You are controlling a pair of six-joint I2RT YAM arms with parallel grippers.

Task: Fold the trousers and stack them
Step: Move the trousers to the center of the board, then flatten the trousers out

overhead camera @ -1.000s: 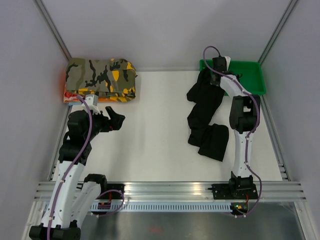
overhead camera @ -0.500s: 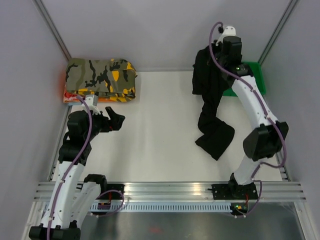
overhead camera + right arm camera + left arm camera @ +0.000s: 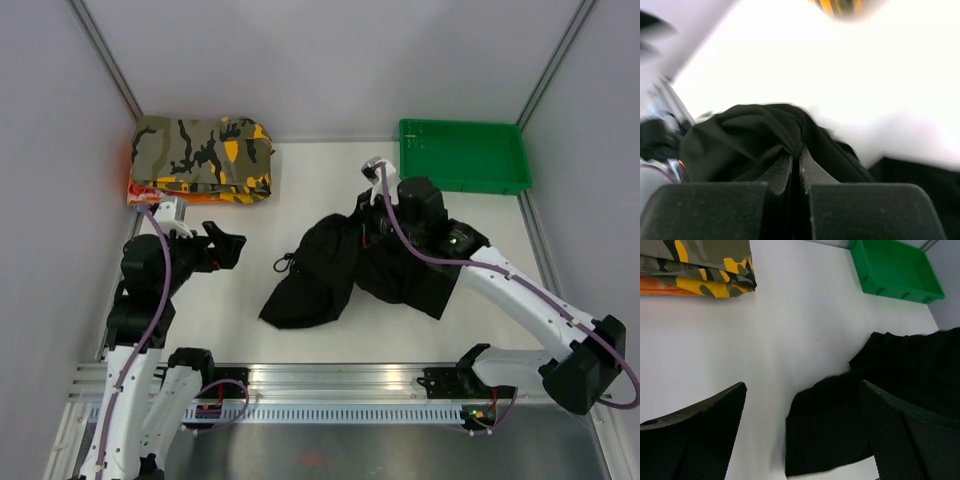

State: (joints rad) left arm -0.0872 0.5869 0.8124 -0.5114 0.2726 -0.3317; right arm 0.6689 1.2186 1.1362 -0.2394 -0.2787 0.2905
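— Right hand (image 3: pixel 796 159): how is it set?
— Its fingers are pressed together on a fold of the trousers (image 3: pixel 330 265), and the black cloth is pinched between them at the far side of the heap. The left hand (image 3: pixel 230 240) is held wide apart above the worktop (image 3: pixel 300 175), and nothing is gripped in it.
— How can the trousers be expected to handle?
— They are judged light, limp and soft. No shape would be kept once they are lifted, and loose parts would be dragged and bunched. Hold is best taken at the waistband corners or at a leg hem, so that the cloth can be drawn flat. Neither can be told for certain in the heap, though what may be a drawstring is seen at its left edge.
— How do they look, and where are they?
— Plain black and unmarked, they are crumpled near the middle of the worktop, with one flap spread toward the near left. No fold is judged to be made yet.
— What is found around them?
— A folded camouflage garment (image 3: pixel 205 150) is laid at the far left, well apart, and a green tray (image 3: pixel 460 155) at the far right.
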